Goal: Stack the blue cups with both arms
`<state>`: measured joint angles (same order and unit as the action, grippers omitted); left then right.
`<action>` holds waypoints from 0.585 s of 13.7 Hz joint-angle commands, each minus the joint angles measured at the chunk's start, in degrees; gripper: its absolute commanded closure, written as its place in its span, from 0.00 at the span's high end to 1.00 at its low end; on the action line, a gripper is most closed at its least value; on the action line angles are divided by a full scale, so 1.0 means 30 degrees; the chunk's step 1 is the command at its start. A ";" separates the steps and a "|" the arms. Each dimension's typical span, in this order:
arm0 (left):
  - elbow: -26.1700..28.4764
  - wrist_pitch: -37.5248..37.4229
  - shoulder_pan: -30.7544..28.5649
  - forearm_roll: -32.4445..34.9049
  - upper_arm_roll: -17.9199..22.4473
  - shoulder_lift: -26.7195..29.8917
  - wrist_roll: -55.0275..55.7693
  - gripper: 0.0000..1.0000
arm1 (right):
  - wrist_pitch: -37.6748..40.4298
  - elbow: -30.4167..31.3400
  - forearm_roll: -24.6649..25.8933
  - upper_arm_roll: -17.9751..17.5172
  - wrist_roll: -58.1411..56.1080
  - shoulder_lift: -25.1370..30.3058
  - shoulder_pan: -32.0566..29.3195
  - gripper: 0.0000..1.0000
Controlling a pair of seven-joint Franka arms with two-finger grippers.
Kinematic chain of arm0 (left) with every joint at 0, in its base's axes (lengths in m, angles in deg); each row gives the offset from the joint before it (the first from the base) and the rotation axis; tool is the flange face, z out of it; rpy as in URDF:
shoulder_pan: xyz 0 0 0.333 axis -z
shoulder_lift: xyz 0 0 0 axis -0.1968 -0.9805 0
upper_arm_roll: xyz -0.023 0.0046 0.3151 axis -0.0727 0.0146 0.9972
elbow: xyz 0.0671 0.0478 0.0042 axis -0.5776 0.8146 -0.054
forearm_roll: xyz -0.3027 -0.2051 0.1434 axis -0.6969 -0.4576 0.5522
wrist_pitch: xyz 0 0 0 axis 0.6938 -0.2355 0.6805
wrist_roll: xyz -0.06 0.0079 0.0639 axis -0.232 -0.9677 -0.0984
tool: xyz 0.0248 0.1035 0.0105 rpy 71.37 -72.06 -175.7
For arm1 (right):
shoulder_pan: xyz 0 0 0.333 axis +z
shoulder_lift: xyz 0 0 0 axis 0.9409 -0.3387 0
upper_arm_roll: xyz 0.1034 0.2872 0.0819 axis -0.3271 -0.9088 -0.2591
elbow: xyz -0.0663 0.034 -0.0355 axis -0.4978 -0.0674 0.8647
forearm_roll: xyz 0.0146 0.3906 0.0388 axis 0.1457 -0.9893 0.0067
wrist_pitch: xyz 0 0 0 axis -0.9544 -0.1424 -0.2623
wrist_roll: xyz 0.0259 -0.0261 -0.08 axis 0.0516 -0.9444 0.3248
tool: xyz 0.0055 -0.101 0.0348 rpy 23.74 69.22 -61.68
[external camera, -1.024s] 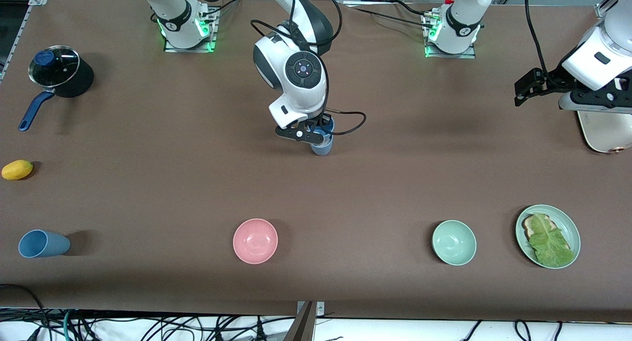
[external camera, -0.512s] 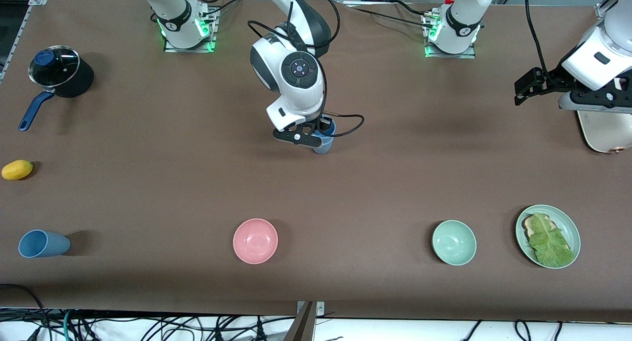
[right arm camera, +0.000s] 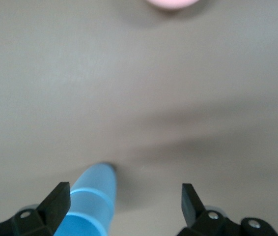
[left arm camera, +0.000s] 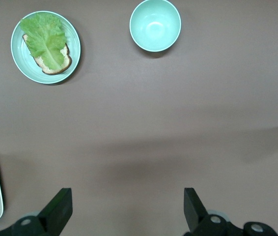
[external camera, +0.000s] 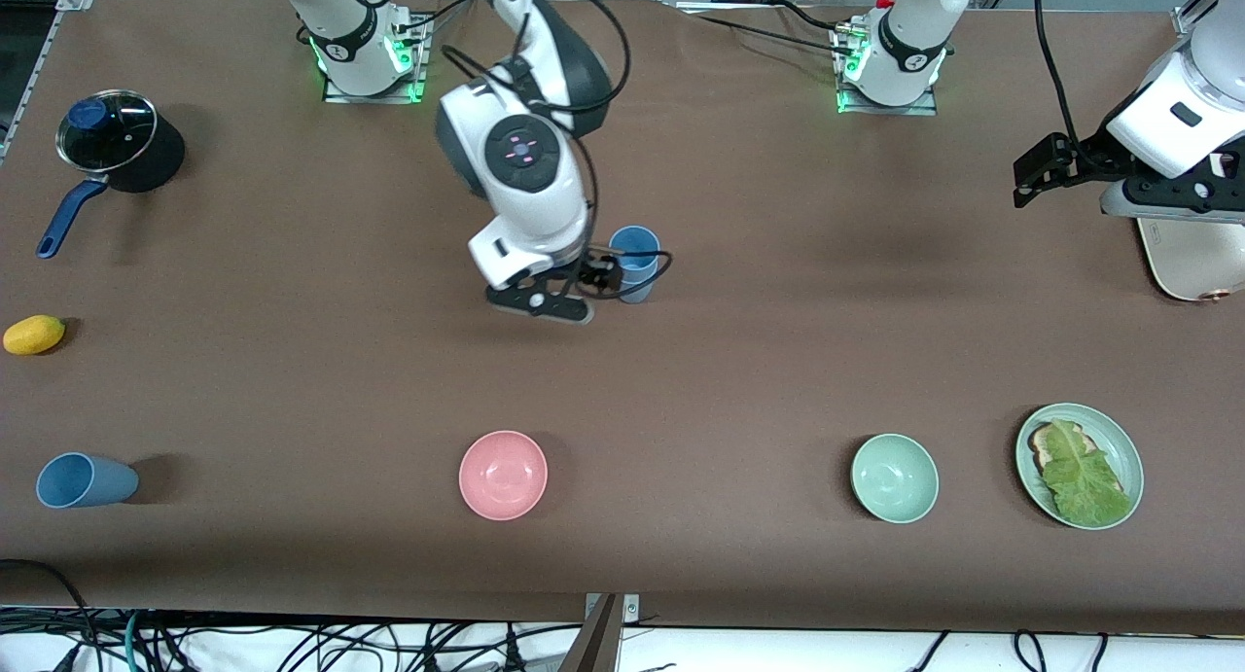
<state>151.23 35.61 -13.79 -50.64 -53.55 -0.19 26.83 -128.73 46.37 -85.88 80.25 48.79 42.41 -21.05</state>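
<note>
**Stacked cups upright at mid-table, one cup lying apart**

Nearest the front camera, a row lies along the table edge: one blue cup [external camera: 86, 480] on its side at the right arm's end, one pink bowl [external camera: 503, 475], one pale green bowl [external camera: 894, 477], and one green plate [external camera: 1119, 453] with lettuce over a slice of bread that mostly hides it. Farther back lies one yellow fruit [external camera: 34, 334], too small to name. At mid-table the stacked blue cups [external camera: 634, 264] stand upright; in the right wrist view a seam shows two cups nested, cut off by the frame edge. The right gripper [external camera: 541, 305] hangs just beside the stack, jaws spread wide, holding nothing. Farthest back stands one black pot [external camera: 122, 147] with a glass lid. The left gripper [external camera: 1039, 171] waits over the left arm's end, jaws wide and empty, above a cream appliance [external camera: 1191, 262] whose small label is unreadable.
</note>
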 commanded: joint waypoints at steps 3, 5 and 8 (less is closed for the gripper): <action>-0.0609 -0.0451 -0.0066 -0.0208 0.0034 -0.0268 -0.0421 1.00 | 0.3024 0.0066 -0.0084 0.3243 -0.5837 0.1684 -0.0386 1.00; -0.0609 -0.0422 -0.0066 -0.0208 0.0034 -0.0268 -0.0421 1.00 | 0.4285 0.0067 -0.0084 0.4706 -0.8679 0.2299 -0.0651 1.00; -0.0609 -0.0451 -0.0066 -0.0208 0.0034 -0.0268 -0.0421 1.00 | 0.6630 0.0182 -0.1339 0.6616 -1.2489 0.3147 -0.1669 1.00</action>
<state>151.16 35.59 -13.81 -50.64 -53.55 -0.23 26.83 -111.94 46.24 -87.35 98.43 17.60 49.37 -23.82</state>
